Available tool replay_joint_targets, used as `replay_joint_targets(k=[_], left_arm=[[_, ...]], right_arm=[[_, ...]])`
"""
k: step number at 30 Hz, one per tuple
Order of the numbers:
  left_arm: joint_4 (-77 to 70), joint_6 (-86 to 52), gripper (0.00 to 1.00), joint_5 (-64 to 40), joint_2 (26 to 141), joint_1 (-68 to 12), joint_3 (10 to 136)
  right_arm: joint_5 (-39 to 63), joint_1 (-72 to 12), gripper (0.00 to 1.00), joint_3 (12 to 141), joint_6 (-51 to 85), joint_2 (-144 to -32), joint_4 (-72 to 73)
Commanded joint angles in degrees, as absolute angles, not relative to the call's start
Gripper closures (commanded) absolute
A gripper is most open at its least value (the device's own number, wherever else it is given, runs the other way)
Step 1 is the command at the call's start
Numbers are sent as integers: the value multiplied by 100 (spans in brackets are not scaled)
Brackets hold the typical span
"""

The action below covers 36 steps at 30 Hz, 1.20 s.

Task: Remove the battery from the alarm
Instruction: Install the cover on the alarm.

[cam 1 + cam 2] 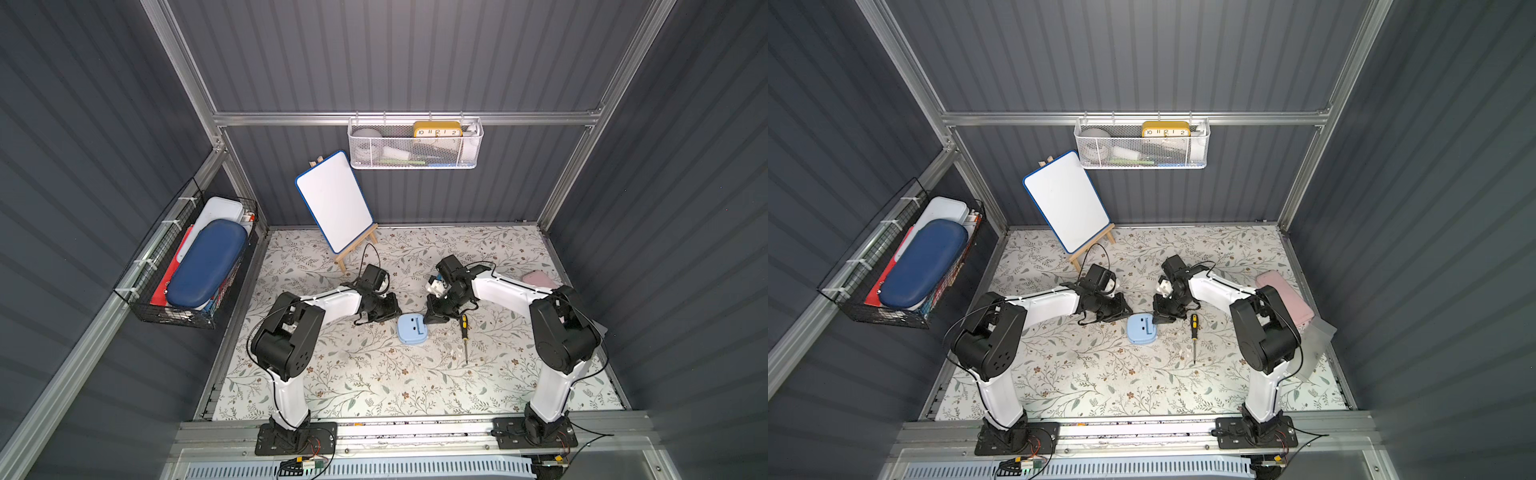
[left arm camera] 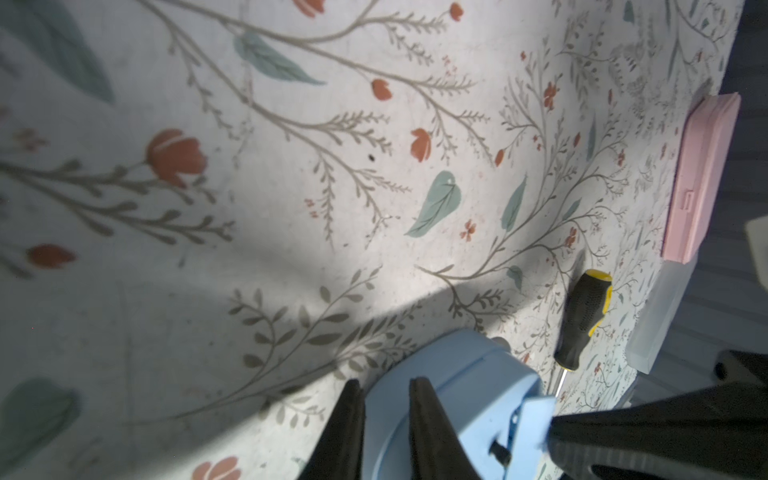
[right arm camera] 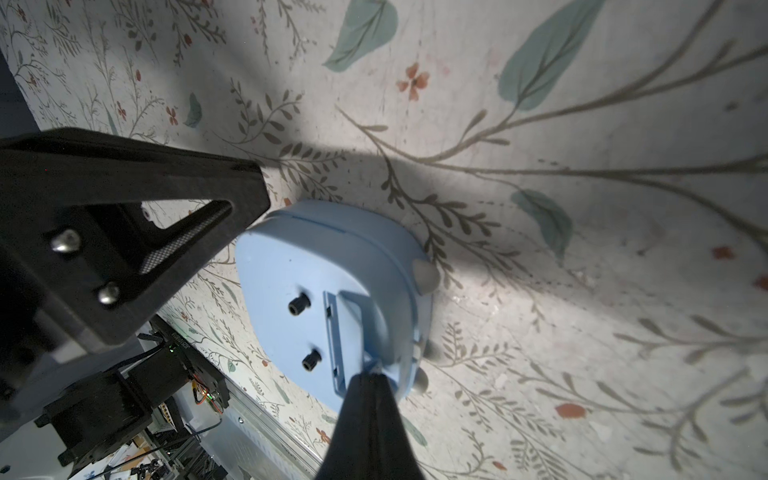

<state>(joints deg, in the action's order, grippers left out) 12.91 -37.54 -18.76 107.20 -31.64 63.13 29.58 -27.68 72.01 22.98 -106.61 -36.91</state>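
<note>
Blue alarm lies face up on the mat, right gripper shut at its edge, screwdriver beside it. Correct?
Not face up: the alarm lies face down, back upward. The right wrist view shows its two black knobs and battery cover on top. The rest holds: right gripper shut at its edge, screwdriver beside it on the mat.

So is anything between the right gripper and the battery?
Yes. The battery cover on the upturned back of the alarm hides the battery; no cell shows. The right gripper, shut, has its tips at that cover's edge.
</note>
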Motion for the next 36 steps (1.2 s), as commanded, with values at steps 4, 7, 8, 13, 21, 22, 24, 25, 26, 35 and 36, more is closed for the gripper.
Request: replay_joint_targets(k=[4,7,8,13,21,22,24,25,26,35,36], left_arm=[[2007,-4217,72,-1309,10294,-3199,6220],[2032,-4208,72,-1271,10249,-3199,6261],[2029,-4122,72,-1248,10241,-3199,6258],[1922,-4131,73,-1449,10145,-3199,6119],[1801,-4083,74,-1681,10143,-3303,6072],[1796,-4079,74,-1679,10151,-3329,6080],[1816,-4087,74,-1692,10173,-3355,6099],[1810,-4087,74,-1679,10178,-3357,6100],[1816,-4095,74,-1675,10178,-3366,6092],[1827,-4096,74,-1602,10203,-3365,6103],[1825,-4096,74,-1615,10204,-3362,6108]], right_arm=[[3056,-2739,100,7229,2145,-10603,-3820],[3105,-2746,100,7259,2145,-10630,-3792],[3092,-2743,100,7256,2145,-10634,-3775],[3132,-2741,100,7269,2137,-10659,-3741],[3187,-2738,100,7291,2146,-10716,-3681],[3183,-2740,100,7303,2145,-10731,-3689],[3187,-2739,100,7315,2136,-10757,-3724],[3174,-2743,100,7308,2136,-10746,-3730],[3135,-2741,100,7320,2129,-10742,-3754],[2907,-2743,100,7219,2163,-10546,-3873],[2908,-2743,100,7196,2171,-10523,-3867]])
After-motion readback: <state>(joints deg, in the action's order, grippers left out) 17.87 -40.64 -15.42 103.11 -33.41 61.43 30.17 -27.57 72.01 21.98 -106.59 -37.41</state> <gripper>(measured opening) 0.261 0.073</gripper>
